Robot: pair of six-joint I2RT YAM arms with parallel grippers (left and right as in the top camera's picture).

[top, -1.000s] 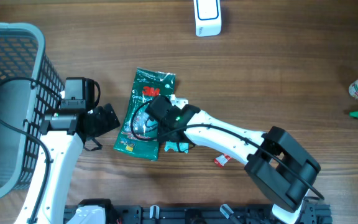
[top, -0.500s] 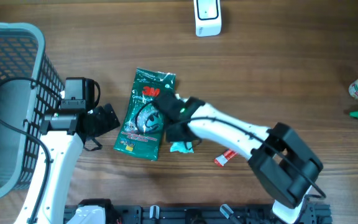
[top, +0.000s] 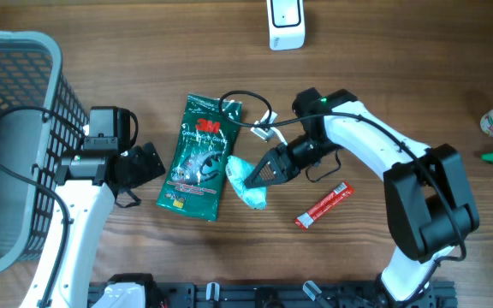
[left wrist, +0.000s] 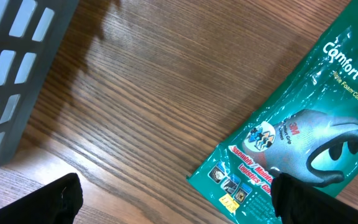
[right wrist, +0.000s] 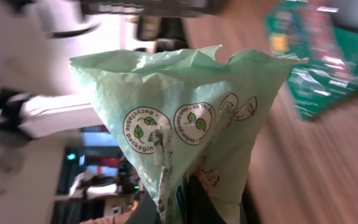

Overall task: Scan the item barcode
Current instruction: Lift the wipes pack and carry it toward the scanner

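Overhead: right gripper (top: 262, 174) is pinching the green pouch (top: 248, 181) by one end, just right of the glove pack (top: 202, 154), probably freeing it to face the white scanner (top: 286, 23) at the far edge. Left gripper (top: 152, 162) is waiting wide open, left of the pack, out of the way.

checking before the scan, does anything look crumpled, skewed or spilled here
The pale green pouch pinched in the right pincer is crumpled and creased, so its print does not lie flat. The glove pack lies tilted. Nothing looks spilled.
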